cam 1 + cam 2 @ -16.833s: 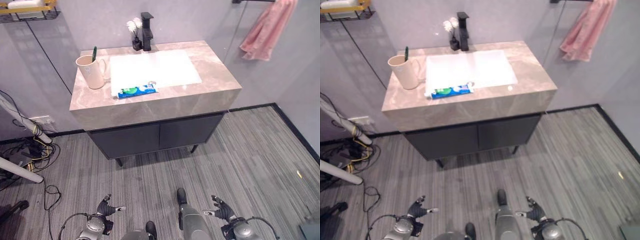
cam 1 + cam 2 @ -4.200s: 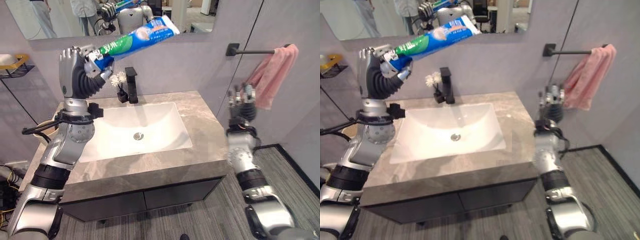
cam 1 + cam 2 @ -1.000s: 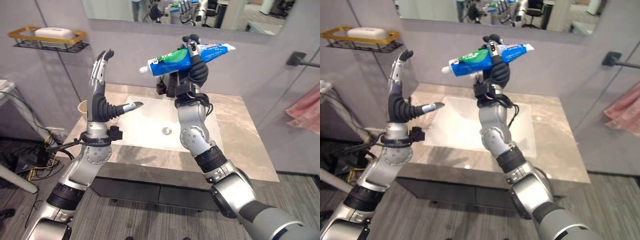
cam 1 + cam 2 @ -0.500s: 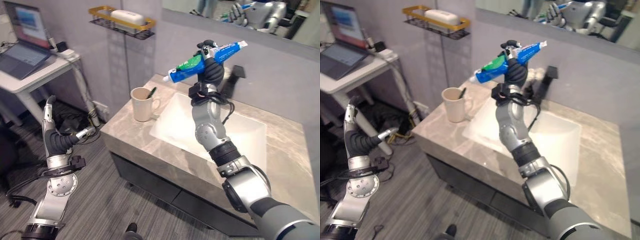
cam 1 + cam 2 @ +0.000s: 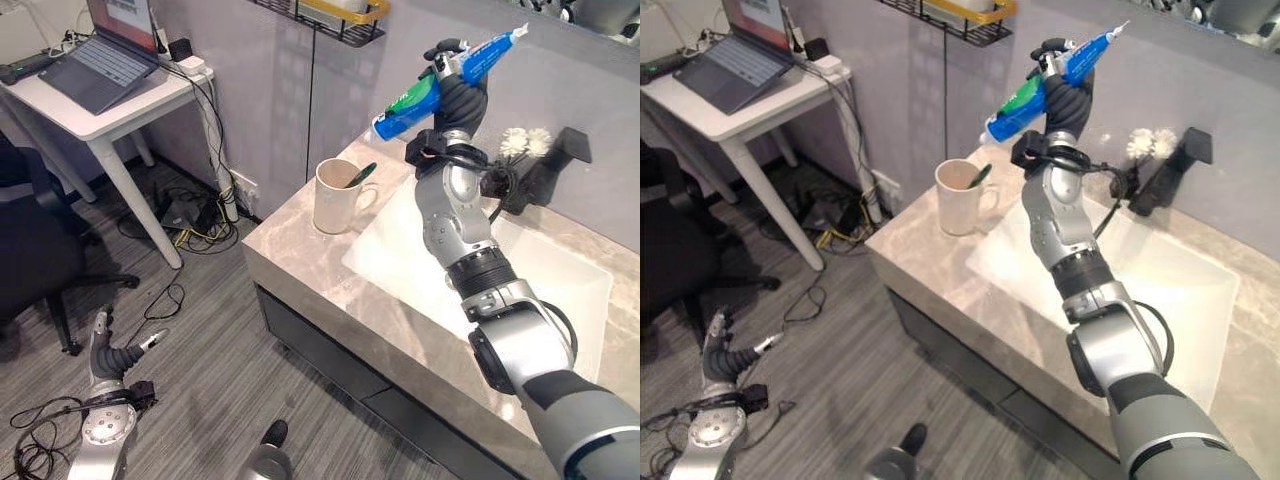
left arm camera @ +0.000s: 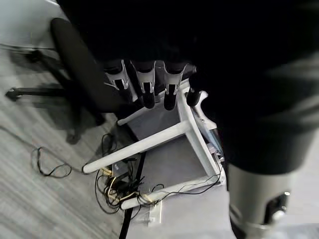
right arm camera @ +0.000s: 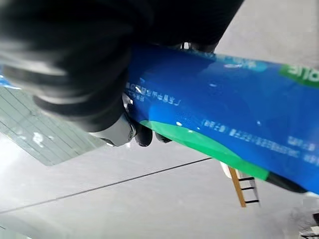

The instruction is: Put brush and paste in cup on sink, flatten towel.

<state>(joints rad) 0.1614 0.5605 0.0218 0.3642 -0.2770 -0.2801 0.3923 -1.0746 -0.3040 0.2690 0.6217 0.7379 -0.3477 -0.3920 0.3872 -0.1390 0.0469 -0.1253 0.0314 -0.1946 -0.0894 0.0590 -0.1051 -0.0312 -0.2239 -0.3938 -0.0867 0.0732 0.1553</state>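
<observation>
One risk: paste (image 5: 445, 83) tips cup (image 5: 335, 196) going in, brush (image 5: 358, 175) crowds it
right hand (image 5: 458, 95): fingers clamped on paste
left hand (image 5: 112, 355): fingers loose, idle

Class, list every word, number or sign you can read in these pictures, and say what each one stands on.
toothpaste tube, held in the right hand: rows of white print, too blurred to read.
laptop screen: some content shows, too small to read.
cup: no print seen.
Nothing here can be quoted.

Brush (image 5: 360, 175) in cup (image 5: 335, 197) left of basin (image 5: 480, 270)
</observation>
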